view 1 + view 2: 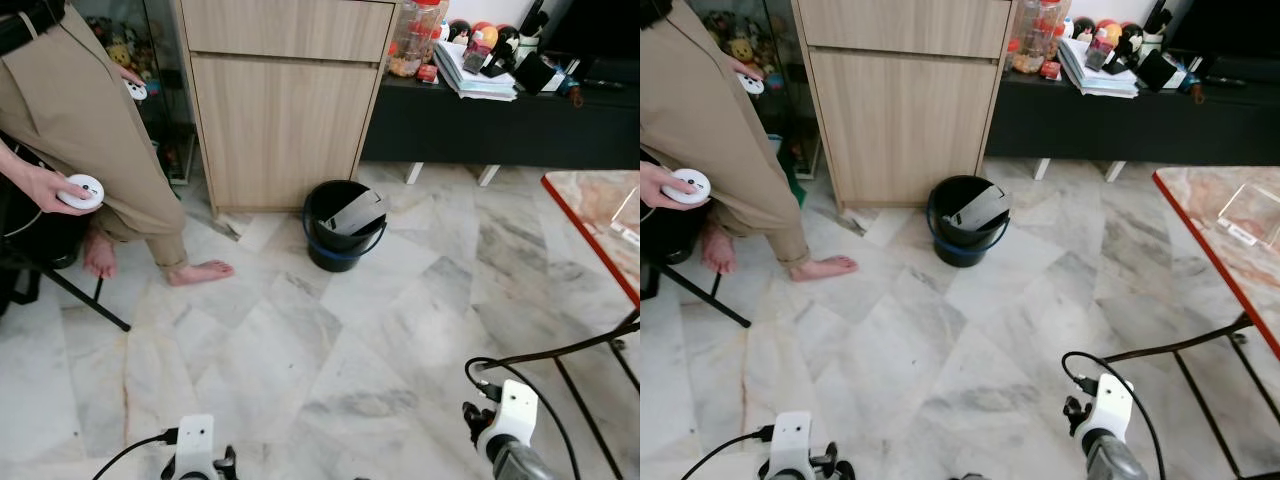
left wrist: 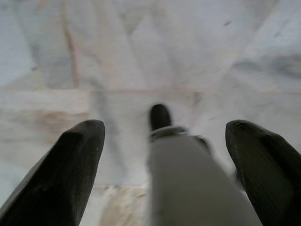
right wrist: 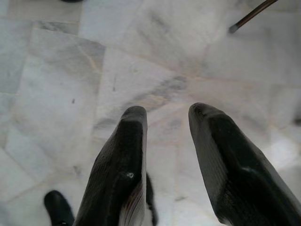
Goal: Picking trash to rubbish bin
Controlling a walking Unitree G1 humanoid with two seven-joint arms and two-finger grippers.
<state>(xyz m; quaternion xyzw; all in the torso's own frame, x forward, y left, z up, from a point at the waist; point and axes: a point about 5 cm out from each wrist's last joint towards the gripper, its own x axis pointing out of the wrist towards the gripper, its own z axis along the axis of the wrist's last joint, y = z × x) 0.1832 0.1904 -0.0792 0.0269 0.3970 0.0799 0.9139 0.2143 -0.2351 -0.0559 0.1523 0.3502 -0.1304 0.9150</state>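
Glossy veined marble floor (image 1: 330,370). On it, a shiny black plastic bin (image 1: 343,226) stands before a matt light wood-grain cabinet (image 1: 285,110).

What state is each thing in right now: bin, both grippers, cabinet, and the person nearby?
Rubbish bin: upright on the floor, open-topped, a grey flat piece leaning inside.
Left gripper: open, empty, over bare marble floor.
Right gripper: open, empty, over the floor.
Wooden cabinet: doors shut.
Person: standing barefoot, a white controller in hand.
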